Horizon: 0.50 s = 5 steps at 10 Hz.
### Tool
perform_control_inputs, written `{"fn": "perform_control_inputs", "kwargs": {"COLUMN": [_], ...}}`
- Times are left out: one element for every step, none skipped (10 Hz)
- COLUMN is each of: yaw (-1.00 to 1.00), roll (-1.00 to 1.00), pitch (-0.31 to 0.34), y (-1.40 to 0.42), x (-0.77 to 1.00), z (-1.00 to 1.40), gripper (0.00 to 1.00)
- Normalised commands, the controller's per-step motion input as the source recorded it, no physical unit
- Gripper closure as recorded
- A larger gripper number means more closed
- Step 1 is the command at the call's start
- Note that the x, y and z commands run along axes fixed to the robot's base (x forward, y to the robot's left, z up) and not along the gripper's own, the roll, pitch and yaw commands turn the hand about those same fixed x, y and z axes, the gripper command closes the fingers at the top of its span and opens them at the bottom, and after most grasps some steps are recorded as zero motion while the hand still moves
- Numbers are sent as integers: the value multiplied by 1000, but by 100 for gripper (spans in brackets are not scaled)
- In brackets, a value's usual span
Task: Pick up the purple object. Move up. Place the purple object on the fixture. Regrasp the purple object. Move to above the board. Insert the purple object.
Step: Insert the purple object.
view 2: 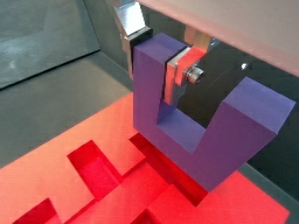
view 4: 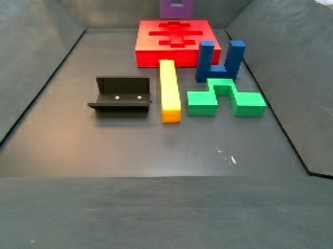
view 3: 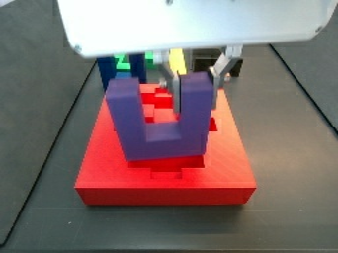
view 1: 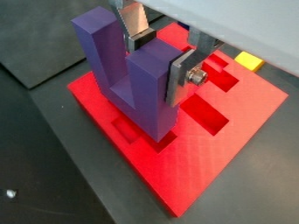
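Silver fingers (view 1: pixel 184 74) with dark pads are clamped on one prong of the purple object (view 1: pixel 131 74), a plate on each face of that prong; the gripper (view 2: pixel 176 59) comes down from above and holds the piece over the board (view 1: pixel 222 149). In both wrist views the object hangs with its two prongs pointing up and its joining bar lowest, the bar's underside just over, or perhaps just entering, a recessed cutout in the red slab; contact cannot be told. In a side view the purple object (view 3: pixel 158 121) is a thick U with square-cut prongs, matte violet, upright but slightly tilted, sitting over the board's (view 3: pixel 119 168) central channel.

In a side view taken from the near end of the dark floor, the fixture (view 4: pixel 120 95) stands at about 9 o'clock of the scene's middle, a black bracket well apart from the board. Just beside it toward 3 o'clock lies the yellow bar (view 4: pixel 168 89), running lengthwise away from the camera. Farther toward 3 o'clock sit the green block (view 4: pixel 224 98) and, behind it, the blue upright block (view 4: pixel 219 62). At 12 o'clock, farthest off, is the board (view 4: pixel 176 39) with the purple object (view 4: pixel 176 7) above its far edge.
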Motion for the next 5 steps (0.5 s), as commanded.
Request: {"fn": "perform_control_inputs", "kwargs": {"yaw": [0, -14, -100, -214, -223], "roll": [230, 139, 174, 97, 14], "pitch": [0, 66, 74, 93, 71], "y": [-143, 0, 34, 14, 37], "x": [180, 311, 220, 191, 134], "z": [-20, -177, -231, -206, -320], "gripper": [100, 100, 100, 100, 100]}}
